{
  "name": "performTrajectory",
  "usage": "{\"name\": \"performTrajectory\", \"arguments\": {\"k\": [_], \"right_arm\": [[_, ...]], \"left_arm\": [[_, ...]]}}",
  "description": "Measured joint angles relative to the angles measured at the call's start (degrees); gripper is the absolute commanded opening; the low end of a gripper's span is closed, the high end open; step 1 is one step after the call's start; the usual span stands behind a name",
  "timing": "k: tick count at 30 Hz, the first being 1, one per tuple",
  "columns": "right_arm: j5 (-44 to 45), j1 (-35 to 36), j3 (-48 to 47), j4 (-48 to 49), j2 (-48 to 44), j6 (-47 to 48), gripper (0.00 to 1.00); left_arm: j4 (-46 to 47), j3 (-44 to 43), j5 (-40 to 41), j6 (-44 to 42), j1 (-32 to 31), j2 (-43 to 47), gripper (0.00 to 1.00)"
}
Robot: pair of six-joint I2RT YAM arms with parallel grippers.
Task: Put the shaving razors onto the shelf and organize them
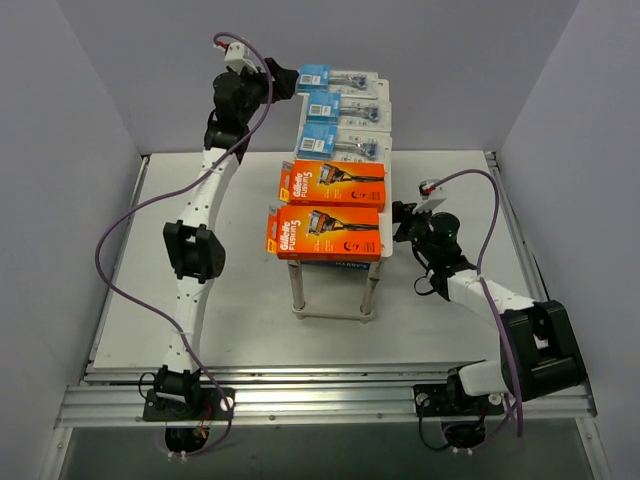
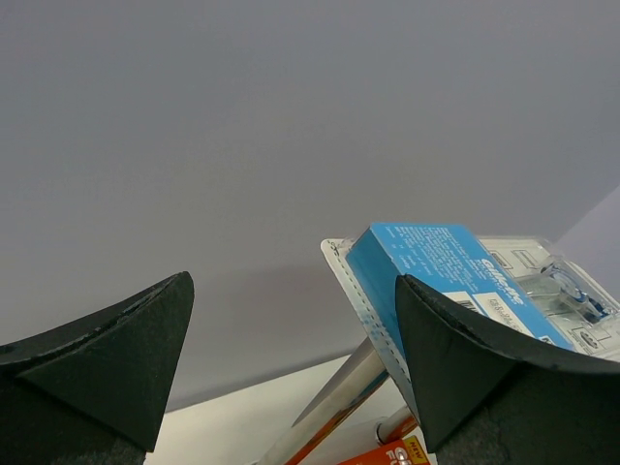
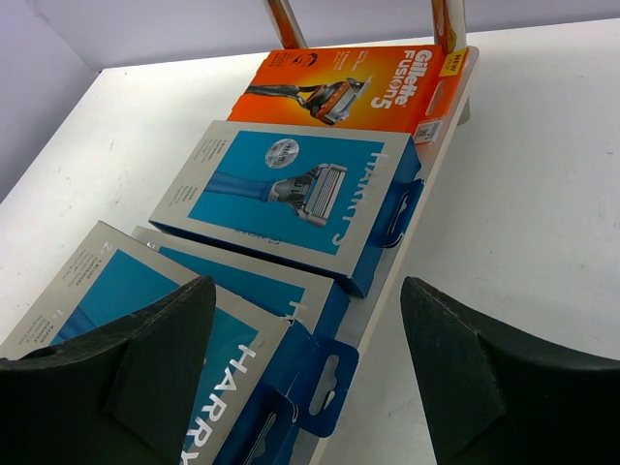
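Razor packs (image 1: 323,233) crowd the shelf (image 1: 297,285) at frame centre, blue-and-white boxes (image 3: 291,194) on its lower tier. Left gripper (image 2: 291,291) and right gripper (image 3: 308,291) gape wide, holding nothing. Light, stiff and slick, they likely pinch best across thin edges.

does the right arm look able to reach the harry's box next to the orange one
Probably yes: the right gripper is open and faces the lower tier; the harry's box lies flat ahead, past two nearer boxes, with nothing standing between.
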State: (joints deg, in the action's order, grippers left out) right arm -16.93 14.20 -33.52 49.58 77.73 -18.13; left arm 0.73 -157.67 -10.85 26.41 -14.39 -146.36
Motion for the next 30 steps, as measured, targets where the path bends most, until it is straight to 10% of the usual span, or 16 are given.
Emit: {"name": "performTrajectory", "arguments": {"k": [30], "right_arm": [[-0.17,0.44,0.02,0.35,0.02,-0.96,0.73]], "left_arm": [[0.31,-0.63,2.19,-0.04,-1.07,-0.87,0.94]]}}
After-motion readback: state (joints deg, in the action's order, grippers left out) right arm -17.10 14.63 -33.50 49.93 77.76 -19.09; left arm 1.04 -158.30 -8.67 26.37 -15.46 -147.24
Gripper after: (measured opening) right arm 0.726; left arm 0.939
